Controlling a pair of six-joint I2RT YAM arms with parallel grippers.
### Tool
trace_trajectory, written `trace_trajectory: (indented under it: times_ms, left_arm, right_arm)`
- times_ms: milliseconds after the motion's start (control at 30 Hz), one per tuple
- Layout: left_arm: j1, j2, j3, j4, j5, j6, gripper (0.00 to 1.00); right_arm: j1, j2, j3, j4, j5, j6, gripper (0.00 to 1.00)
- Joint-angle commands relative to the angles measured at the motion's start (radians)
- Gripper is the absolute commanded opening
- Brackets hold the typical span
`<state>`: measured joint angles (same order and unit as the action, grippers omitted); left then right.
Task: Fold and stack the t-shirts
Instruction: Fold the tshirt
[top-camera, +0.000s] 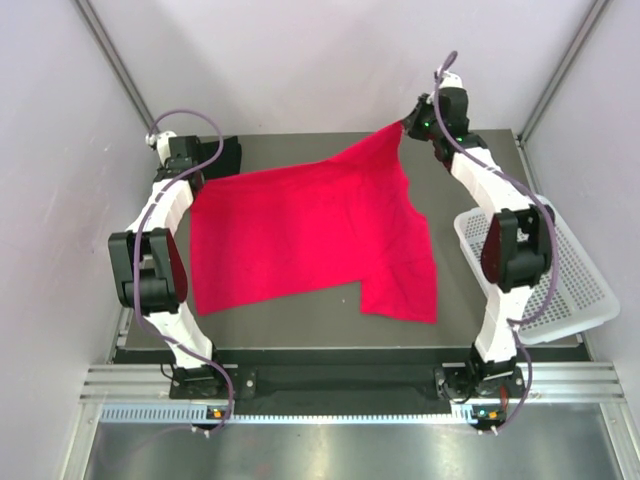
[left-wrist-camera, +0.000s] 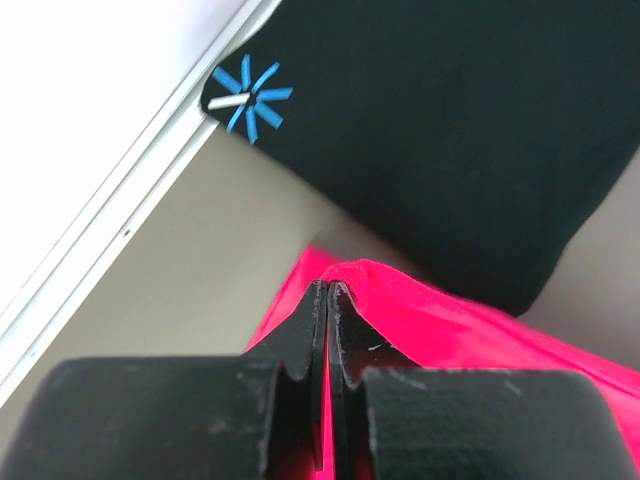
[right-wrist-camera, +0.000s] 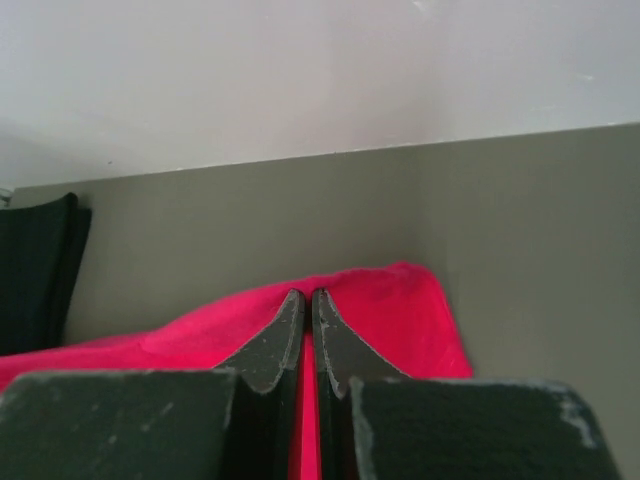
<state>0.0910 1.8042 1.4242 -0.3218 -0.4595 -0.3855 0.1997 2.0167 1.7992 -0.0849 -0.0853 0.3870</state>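
altogether 1 red t-shirt (top-camera: 310, 235), 1 black t-shirt (left-wrist-camera: 450, 130), 1 basket (top-camera: 578, 275).

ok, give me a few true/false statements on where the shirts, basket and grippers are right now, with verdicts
1. The left gripper and right gripper are both shut on the red shirt. True.
2. The black shirt lies in the basket. False: it lies on the table, at the far left corner.
3. The red shirt is folded into a small square. False: it is spread wide across the table.
4. The basket sits at the table's right edge. True.
5. The black shirt carries a blue starburst mark. True.
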Motion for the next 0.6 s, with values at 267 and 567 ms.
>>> trace_trajectory:
  times_ms: [267,567]
  left_arm:
    - [0.006,-0.043,0.001,-0.247,-0.048,0.106,0.00]
    - [0.007,-0.078,-0.041,-0.281,-0.047,0.134,0.00]
  right_arm:
    - [-0.060,-0.292,-0.202,-0.192,-0.097,0.064,0.00]
    - [-0.060,-0.311,-0.264,-0.299,-0.191,0.081,0.00]
